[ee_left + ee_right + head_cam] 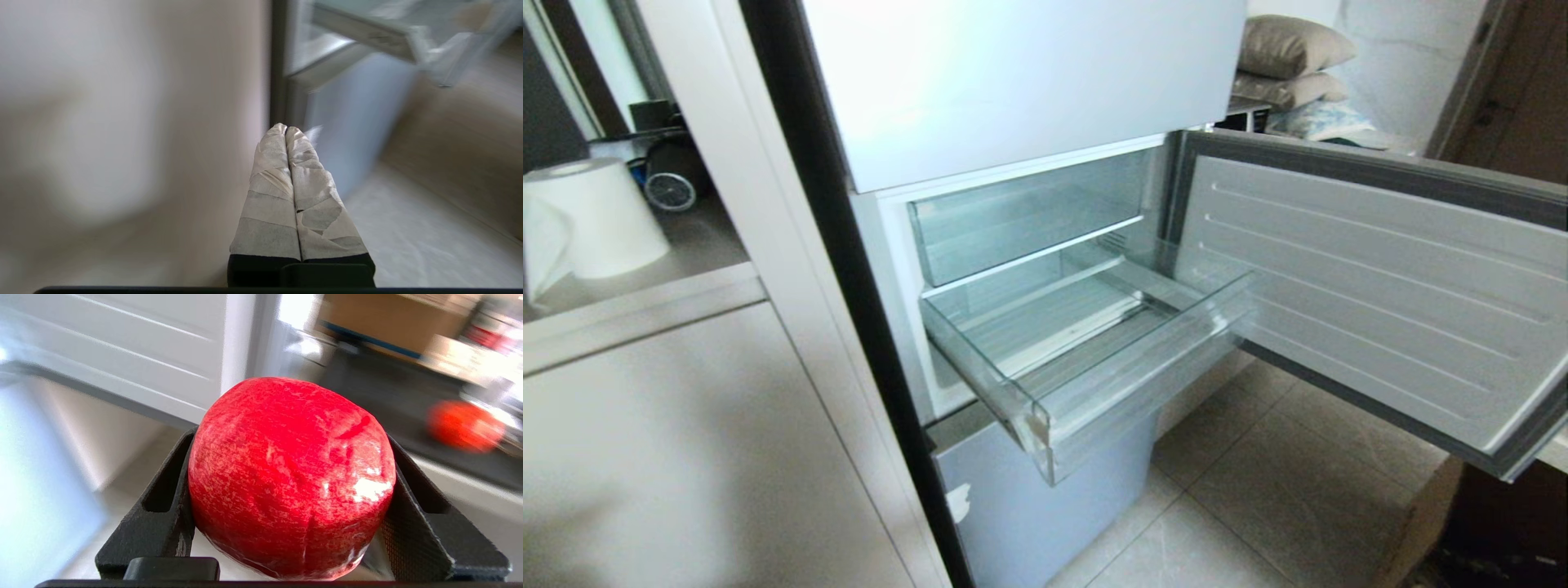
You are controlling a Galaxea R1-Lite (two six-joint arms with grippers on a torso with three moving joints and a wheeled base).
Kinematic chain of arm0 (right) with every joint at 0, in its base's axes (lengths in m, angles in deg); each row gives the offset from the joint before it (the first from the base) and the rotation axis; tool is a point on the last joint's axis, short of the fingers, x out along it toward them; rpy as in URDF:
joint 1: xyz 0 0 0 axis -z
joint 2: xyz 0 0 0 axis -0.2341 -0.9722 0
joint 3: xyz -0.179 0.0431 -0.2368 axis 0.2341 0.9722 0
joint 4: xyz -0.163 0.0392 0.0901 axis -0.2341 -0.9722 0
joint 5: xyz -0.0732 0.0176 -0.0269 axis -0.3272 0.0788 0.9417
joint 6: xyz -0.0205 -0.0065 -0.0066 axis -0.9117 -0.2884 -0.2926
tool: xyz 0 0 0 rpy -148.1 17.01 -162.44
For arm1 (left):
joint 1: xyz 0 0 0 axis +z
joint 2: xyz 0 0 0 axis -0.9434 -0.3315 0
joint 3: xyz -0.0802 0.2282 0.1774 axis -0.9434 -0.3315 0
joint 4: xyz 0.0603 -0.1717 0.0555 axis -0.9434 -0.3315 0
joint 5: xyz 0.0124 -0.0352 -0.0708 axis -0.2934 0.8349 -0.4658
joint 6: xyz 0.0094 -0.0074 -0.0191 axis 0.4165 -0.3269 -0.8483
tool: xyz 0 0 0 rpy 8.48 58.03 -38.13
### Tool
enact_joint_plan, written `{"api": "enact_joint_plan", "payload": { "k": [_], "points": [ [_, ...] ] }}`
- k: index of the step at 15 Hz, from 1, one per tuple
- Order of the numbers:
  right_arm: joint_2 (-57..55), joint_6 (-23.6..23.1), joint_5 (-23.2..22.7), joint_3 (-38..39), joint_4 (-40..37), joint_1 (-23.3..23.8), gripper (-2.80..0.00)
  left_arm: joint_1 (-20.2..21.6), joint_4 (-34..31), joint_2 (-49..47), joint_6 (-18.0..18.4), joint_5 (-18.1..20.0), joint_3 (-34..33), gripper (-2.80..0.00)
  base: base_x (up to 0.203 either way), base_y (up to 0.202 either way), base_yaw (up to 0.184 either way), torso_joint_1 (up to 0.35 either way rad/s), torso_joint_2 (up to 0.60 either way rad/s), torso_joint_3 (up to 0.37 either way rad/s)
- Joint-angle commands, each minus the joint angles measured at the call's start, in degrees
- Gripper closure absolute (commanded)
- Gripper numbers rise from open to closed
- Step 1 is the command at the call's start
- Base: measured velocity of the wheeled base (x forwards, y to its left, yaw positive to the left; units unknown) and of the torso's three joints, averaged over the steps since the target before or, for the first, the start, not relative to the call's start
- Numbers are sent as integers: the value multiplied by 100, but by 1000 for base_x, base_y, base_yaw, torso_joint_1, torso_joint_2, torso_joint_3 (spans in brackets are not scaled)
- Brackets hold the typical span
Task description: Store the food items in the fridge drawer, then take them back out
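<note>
I have the red apple (292, 477) clamped in my right end effector (286, 522), the two black angled fingers (163, 514) pressing on its opposite flanks so the round body sits deep in the V between them and cannot roll out. It is outside my head view, off to the side of the fridge, near the open fridge door (122, 355). The apple's skin is glossy, streaked with pale flecks, and looks wrapped in a tight clear film that catches the light. The second fruit, the orange-red tomato (466, 424), sits well apart on a dark desk (376, 400) behind, waiting its turn. The fridge drawer (1086, 359) is pulled out and holds nothing: clear hard plastic, a ribbed floor, a thick front lip, wide and shallow, so I judge a drop from above should be easy. Above it sits another clear bin (1021, 216), pushed in; below is the frosted blue-grey bottom front (1045, 506). My left end effector (291, 134) hangs idle low beside the fridge, its tape-wrapped fingers pressed together on nothing.
</note>
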Motion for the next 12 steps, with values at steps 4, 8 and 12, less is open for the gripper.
{"api": "enact_joint_plan", "payload": {
  "k": [4,8,12],
  "points": [
    [28,-27,-17,-82,33,-14,0,0,-3,2,-1,-2,0,0,0,-10,177,1,-3,2],
    [72,-18,-17,-21,25,-14,0,0,-3,2,-1,-2,0,0,-2,-10,174,5,2,2],
    [31,-24,-31,-56,25,-11,0,0,-3,2,-1,-2,0,0,2,-9,176,2,2,5]
  ]
}}
